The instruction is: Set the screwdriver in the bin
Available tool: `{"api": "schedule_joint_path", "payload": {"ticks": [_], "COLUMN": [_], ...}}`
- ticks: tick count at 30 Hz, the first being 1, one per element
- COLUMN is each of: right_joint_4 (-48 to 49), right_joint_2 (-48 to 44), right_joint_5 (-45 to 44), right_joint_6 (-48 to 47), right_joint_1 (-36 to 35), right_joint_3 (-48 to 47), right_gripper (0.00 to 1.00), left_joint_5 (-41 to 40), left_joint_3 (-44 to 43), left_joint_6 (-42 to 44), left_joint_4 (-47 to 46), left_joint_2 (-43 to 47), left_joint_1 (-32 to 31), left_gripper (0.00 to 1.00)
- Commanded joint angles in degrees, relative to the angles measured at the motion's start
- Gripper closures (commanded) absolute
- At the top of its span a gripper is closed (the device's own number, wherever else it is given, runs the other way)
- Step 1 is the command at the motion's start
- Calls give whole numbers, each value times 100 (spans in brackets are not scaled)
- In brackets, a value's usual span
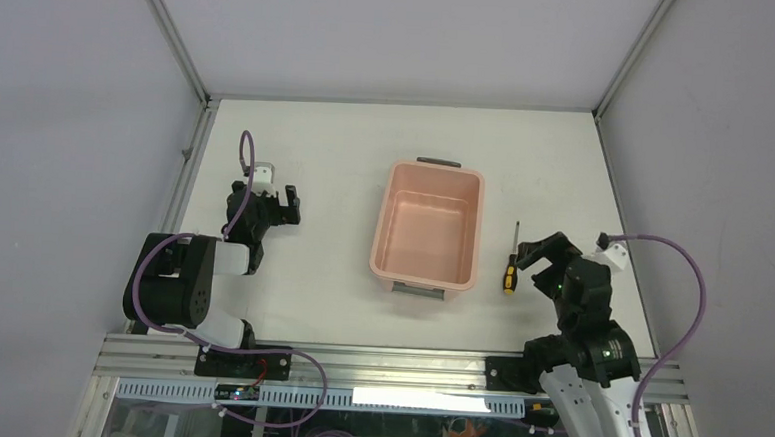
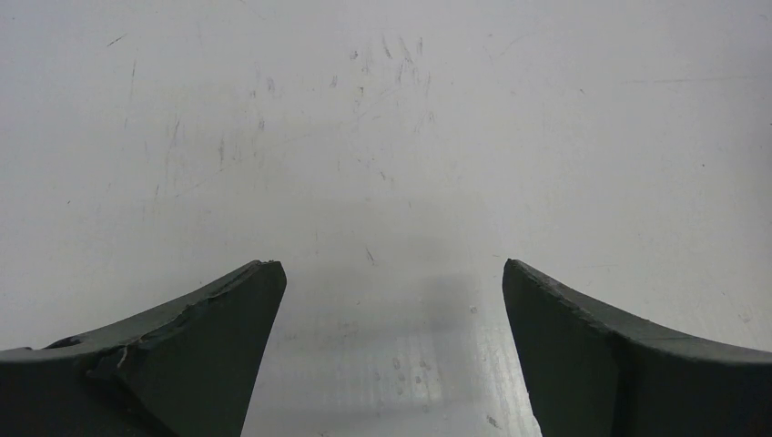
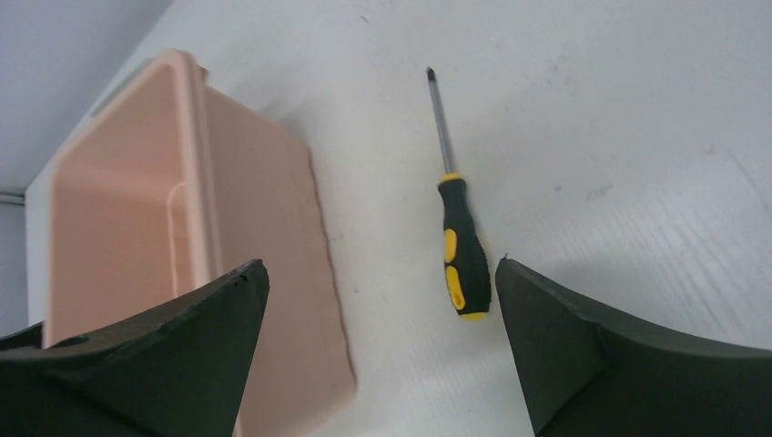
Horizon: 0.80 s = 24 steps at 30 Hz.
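The screwdriver [image 1: 510, 267] lies between the bin [image 1: 477, 233] and the right end effector [image 1: 547, 253], shaft pointing to the far edge of the worktop [image 1: 310, 275]; that end effector, spread wide and empty, is the nearer one

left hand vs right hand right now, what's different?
Left hand hangs over bare table, far left of the bin; right hand is close beside the screwdriver, right of the bin. Left wrist view shows only table; right wrist view shows screwdriver and bin. Both hands open, empty.

Bin [image 1: 477, 233] wall just left of screwdriver [image 3: 452, 193], table [image 1: 494, 249] strip between them, bin open on top
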<state>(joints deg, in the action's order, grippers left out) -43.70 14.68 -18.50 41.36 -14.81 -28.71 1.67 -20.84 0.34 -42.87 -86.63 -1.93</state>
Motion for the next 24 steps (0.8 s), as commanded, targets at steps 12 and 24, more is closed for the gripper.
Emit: {"api": "schedule_joint_path", "payload": {"ticks": [12,24], "right_joint_4": [-2787,-1595], "right_joint_2": [5034,7030], "right_joint_5": [-937,2116], "right_joint_6": [-2191,-2133], "right_joint_1": [104,1199], "right_joint_3": [-6392,-4029], "right_gripper": [1,32], "left_joint_5": [61,56], "left_joint_3": [-96,-96], "left_joint_6": [-87,-87], "left_joint_4": [-364,-362], "left_joint_2": [28,23], "left_joint_1": [-55,-58], "left_gripper": [1,1]}}
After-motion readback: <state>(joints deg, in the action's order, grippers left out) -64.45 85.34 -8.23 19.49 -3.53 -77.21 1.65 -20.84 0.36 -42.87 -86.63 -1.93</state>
